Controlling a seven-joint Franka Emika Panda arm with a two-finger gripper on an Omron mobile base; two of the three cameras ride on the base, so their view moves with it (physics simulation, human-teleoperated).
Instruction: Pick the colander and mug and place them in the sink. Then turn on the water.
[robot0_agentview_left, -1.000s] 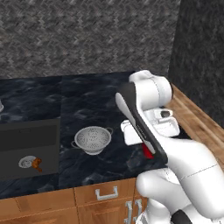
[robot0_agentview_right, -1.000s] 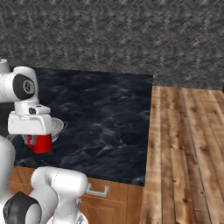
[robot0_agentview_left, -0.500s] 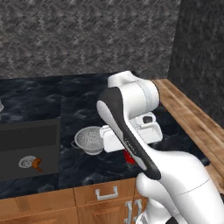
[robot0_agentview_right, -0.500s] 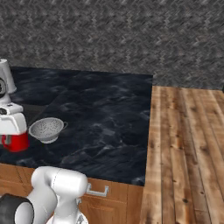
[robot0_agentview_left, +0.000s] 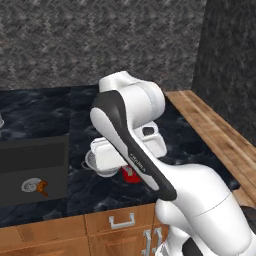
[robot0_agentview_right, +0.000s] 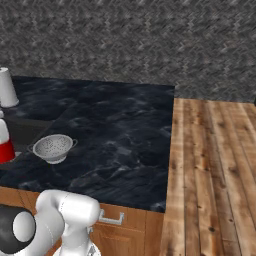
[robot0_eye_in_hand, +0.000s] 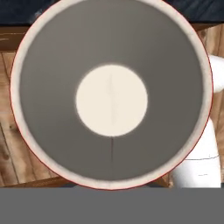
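My gripper (robot0_agentview_left: 129, 169) is shut on the red mug (robot0_agentview_left: 131, 176), which hangs under the hand just above the counter's front. The mug (robot0_agentview_right: 5, 150) also shows at the left edge of the right base view. The hand view looks straight down into the mug (robot0_eye_in_hand: 111, 99), at its white inside and red rim. The silver perforated colander (robot0_agentview_right: 52, 148) sits on the black counter, just beyond the held mug and partly hidden by my hand in the left base view (robot0_agentview_left: 95, 167). The dark sink (robot0_agentview_left: 35, 165) lies to the left of both. The water is out of view.
A round silver drain (robot0_agentview_left: 31, 186) with a small orange bit beside it lies in the sink basin. A white paper-towel roll (robot0_agentview_right: 7, 87) stands at the back of the counter. A wooden counter top (robot0_agentview_right: 215, 165) runs along the right.
The arm has swung left along the counter front with the red mug in its grip, passing in front of the colander toward the sink. The colander has stayed put.
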